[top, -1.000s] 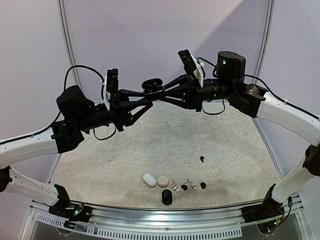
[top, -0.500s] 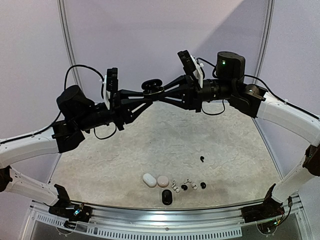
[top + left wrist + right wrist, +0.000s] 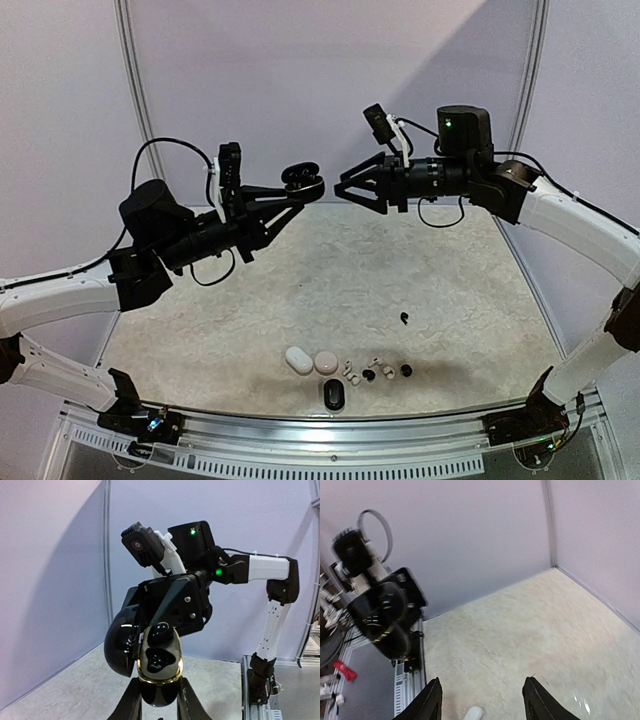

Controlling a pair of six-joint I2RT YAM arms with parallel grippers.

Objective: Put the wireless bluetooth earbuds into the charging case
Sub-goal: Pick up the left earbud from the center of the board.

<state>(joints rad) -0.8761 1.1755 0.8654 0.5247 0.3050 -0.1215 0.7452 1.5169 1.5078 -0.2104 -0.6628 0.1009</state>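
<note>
Pale speckled tabletop [image 3: 300, 290] | L fingers [image 3: 296, 190] clamp open black case [image 3: 160, 666] aloft | R fingers [image 3: 347, 186] apart, empty

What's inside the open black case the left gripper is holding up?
Left wrist view: the black case, clamped in the left gripper, has one glossy black earbud in its far well. The near well is dark; a bud there cannot be confirmed.

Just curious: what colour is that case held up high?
The charging case is glossy black with a gold rim; clearest in left wrist view.
</note>
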